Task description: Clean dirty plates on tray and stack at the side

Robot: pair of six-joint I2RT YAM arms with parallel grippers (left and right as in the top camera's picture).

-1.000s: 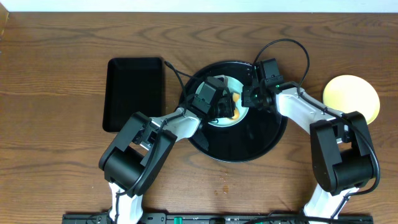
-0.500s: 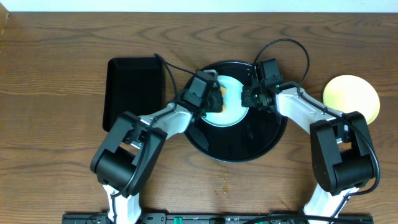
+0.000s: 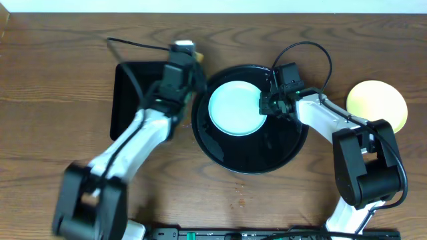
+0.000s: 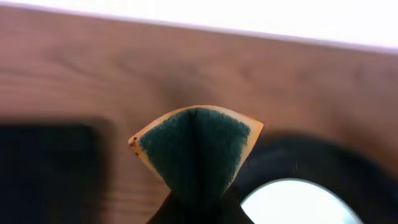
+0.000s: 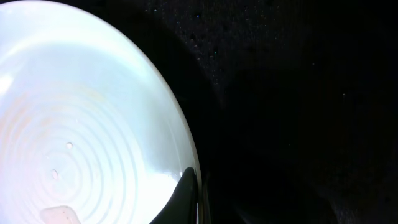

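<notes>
Brown wood-grain bench (image 3: pixel 60 153) is occupied at its middle by a round black tray (image 3: pixel 267 157), on whose far part a mint-blue plate (image 3: pixel 233 108) is laid; a yellow plate (image 3: pixel 377 105) is set on bare wood well to the right. The mint-blue plate's right rim is pinched by the jaws of the right gripper (image 3: pixel 265 105). A folded green-and-yellow sponge (image 4: pixel 196 146) is clamped in the jaws of the left gripper (image 4: pixel 198 210), near the far right corner of a rectangular black tray (image 3: pixel 133 107).

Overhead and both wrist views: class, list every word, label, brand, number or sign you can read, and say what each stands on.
None: no readable text appears in any view.
The mint plate, yellow plate, round black tray, rectangular tray and sponge show plain surfaces.
The left wrist view is partly blurred, so fine print there could not be read.
</notes>
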